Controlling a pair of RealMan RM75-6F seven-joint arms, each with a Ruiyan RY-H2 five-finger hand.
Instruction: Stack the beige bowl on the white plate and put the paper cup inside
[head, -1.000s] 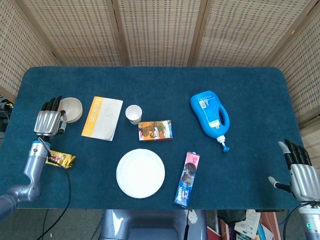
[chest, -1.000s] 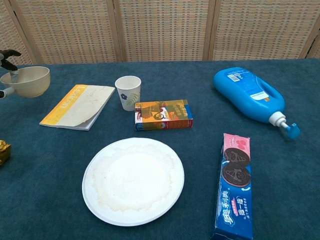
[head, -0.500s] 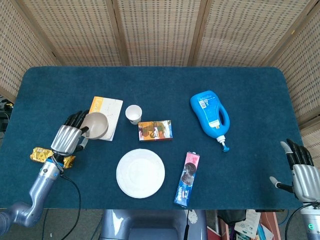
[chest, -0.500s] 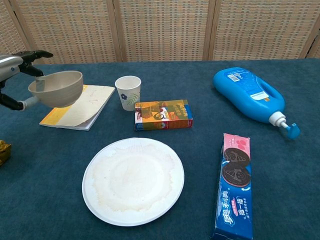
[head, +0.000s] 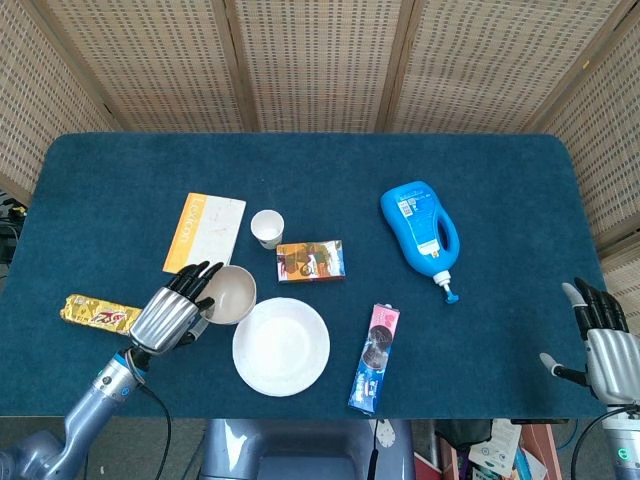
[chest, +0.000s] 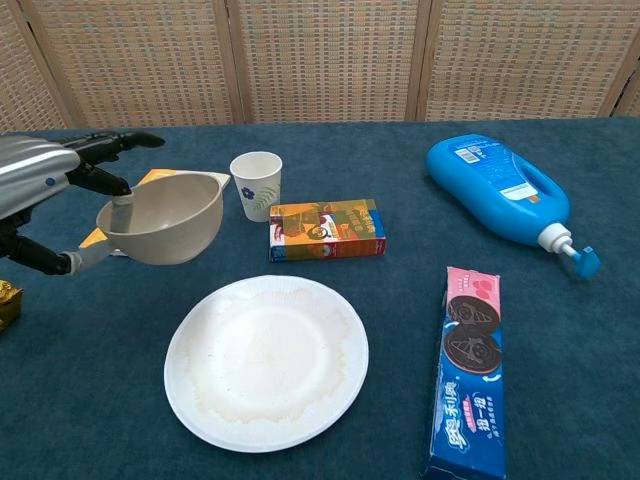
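Observation:
My left hand holds the beige bowl by its rim, in the air just left of the white plate. The bowl is tilted a little. The paper cup stands upright behind the plate, beside a small snack box. My right hand hangs off the table's near right corner, fingers apart and holding nothing; the chest view does not show it.
An orange-edged booklet lies left of the cup. A gold snack bar lies near my left arm. A cookie pack lies right of the plate, and a blue bottle lies on its side at the right.
My left hand has carried the bowl from the table's far left edge, over the booklet, toward me and rightward, to just beside the plate. The right hand has stayed put.

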